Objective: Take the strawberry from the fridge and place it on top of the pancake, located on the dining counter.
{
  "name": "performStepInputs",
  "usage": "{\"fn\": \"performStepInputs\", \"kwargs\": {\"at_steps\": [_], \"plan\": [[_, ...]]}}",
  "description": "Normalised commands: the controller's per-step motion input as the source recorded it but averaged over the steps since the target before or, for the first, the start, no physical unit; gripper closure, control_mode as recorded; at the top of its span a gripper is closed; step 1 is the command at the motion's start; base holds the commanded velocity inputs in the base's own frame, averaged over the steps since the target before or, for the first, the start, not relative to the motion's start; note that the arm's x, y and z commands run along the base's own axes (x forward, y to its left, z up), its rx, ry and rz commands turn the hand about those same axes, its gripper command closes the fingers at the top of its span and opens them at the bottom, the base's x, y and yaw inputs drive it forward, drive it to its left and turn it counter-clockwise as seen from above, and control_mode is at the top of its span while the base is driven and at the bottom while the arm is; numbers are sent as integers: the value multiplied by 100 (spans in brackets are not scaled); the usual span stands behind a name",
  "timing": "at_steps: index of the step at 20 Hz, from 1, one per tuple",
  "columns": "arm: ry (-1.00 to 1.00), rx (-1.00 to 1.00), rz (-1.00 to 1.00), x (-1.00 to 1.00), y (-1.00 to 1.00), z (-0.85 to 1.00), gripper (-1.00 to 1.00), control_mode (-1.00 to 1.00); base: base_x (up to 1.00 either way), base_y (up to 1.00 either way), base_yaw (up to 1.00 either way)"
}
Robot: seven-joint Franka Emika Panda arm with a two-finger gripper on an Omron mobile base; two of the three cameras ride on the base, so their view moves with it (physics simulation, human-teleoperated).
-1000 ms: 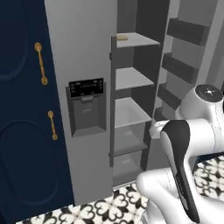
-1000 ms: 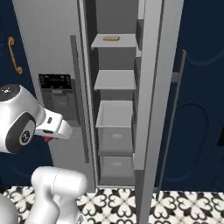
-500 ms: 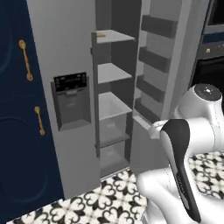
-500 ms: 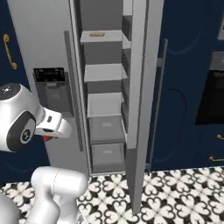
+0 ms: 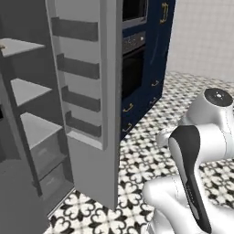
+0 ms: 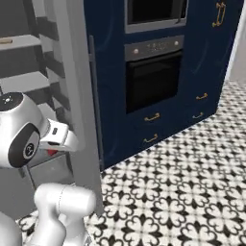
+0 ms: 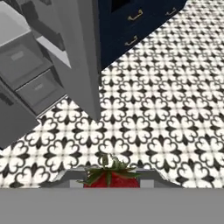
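The small red strawberry with green leaves (image 7: 111, 177) sits clamped in the closed two-finger gripper (image 7: 111, 183), low at six o'clock in the hand view. The base has swung away from the tall grey open-doored fridge (image 5: 87, 114), now at nine o'clock, toward the navy oven wall (image 6: 153, 81). The patterned tile floor (image 6: 192, 192) lies open at three o'clock; the door edge stays close.

Navy oven cabinets (image 6: 158, 91) stand above patterned floor tiles (image 6: 182, 192).

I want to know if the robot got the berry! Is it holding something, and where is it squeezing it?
Yes, the gripper is shut on the strawberry. It squeezes the red sides, with the green leafy top pointing away from the hand.
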Motion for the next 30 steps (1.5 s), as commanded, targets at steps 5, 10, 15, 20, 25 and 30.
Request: {"fn": "performStepInputs", "kwargs": {"at_steps": [5,10,15,20,25,30], "plan": [[0,0,0,0,0,0,100,100,0,-22,-93],[0,0,0,0,0,0,100,100,9,-37,-85],[0,0,0,0,0,0,100,100,90,-86,-35],[0,0,0,0,0,0,100,100,100,-90,-10],[0,0,0,0,0,0,100,100,100,-45,-2],[0,0,0,0,0,0,100,100,100,18,-10]]}}
